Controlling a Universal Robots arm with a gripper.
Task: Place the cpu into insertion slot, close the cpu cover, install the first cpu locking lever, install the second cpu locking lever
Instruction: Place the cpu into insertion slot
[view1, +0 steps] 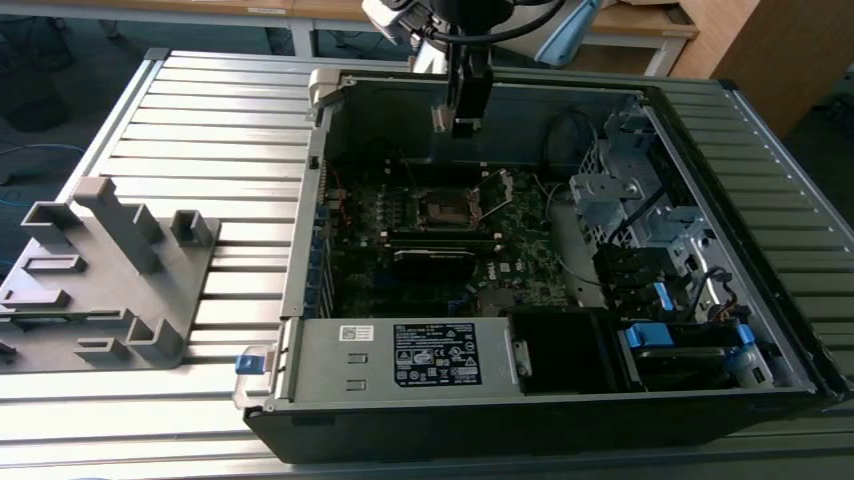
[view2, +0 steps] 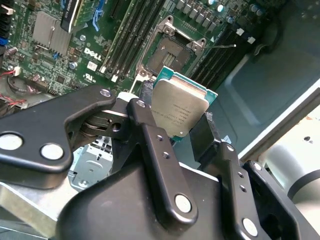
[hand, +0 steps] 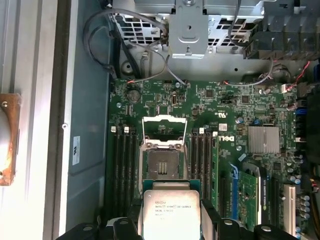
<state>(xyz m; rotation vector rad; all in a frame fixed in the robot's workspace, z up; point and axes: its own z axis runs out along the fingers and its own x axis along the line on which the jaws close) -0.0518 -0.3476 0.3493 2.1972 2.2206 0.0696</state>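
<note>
My gripper (view1: 463, 124) hangs inside the open computer case, above the motherboard (view1: 521, 255) and over its far part. It is shut on the cpu (view2: 179, 111), a flat square chip with a grey metal top, gripped by two opposite edges between black fingers (view2: 146, 131). In the first wrist view the cpu (hand: 171, 214) sits a little short of the insertion slot (hand: 162, 164), which lies bare with a dark centre. The cpu cover (hand: 163, 131) stands swung open at the slot's far side. A thin locking lever (view2: 224, 46) sticks out beside the slot (view2: 172, 52).
Memory slots (hand: 122, 165) flank the socket on both sides. A finned heat sink (hand: 263, 139) and an expansion card (hand: 250, 192) lie beside them. A drive cage with cables (view1: 641, 215) fills the case's right. A grey fixture (view1: 100, 270) stands on the slatted table at the exterior view's left.
</note>
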